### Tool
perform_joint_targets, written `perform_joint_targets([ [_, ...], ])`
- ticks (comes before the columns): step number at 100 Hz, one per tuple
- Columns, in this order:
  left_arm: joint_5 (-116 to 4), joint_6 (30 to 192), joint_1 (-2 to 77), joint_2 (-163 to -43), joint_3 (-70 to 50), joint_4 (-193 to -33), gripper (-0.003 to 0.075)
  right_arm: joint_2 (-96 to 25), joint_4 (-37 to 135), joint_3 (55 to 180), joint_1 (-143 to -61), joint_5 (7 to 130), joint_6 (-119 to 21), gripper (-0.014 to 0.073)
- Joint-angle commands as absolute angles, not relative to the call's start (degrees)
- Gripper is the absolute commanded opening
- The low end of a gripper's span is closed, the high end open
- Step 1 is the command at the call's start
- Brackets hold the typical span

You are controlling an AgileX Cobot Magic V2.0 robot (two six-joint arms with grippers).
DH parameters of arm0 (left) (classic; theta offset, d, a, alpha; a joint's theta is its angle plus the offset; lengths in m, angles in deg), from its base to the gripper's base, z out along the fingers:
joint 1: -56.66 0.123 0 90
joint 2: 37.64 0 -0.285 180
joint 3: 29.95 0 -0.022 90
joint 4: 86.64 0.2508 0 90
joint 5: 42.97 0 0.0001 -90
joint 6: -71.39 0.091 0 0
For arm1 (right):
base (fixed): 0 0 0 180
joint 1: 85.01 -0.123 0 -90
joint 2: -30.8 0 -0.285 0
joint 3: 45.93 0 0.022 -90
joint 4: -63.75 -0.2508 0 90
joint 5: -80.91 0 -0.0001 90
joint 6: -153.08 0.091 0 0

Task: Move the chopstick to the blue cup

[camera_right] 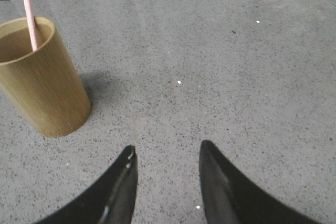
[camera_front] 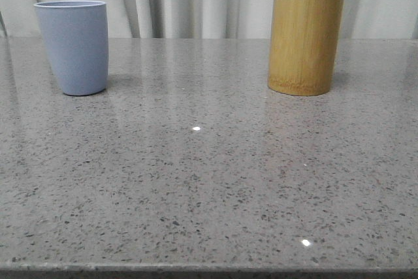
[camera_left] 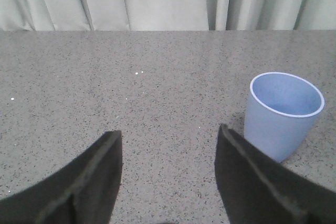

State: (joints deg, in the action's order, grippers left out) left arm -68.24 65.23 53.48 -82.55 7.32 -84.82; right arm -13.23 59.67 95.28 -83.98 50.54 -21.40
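Chopstick (camera_right: 28,11) standing in the bamboo holder (camera_right: 42,80), ahead and well aside of the spread, empty right gripper (camera_right: 167,174). Left gripper (camera_left: 169,166) likewise spread, the cup (camera_left: 283,114) just beside it. Step: pre-grasp; next, reach across and pinch the stick.
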Motion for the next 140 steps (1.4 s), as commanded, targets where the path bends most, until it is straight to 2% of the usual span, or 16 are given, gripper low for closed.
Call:
perform_joint_targets([
  [1, -64.04, 65.21, 53.43, -83.35, 5.17, -84.94, 0.0421, -13.72, 59.07, 97.57, -83.88, 56.70, -22.15, 0.0317],
  [28, -63.84, 65.21, 53.43, -85.26, 5.06, -87.13, 0.0420, -13.72, 57.54, 97.57, -83.88, 56.04, -21.77, 0.0317],
  [43, -67.66, 65.21, 53.43, -88.97, 2.57, -87.63, 0.0420, -13.72, 57.54, 97.57, -83.88, 55.76, -21.77, 0.0317],
  [97, -81.54, 75.27, 53.43, -111.96, -22.67, -100.31, 0.0420, -13.73, 57.54, 97.57, -83.88, 56.01, -21.77, 0.0317],
  [140, -89.39, 76.61, 46.53, -128.47, -38.11, -100.20, 0.0420, -13.73, 57.37, 97.57, -83.88, 56.23, -21.77, 0.0317],
])
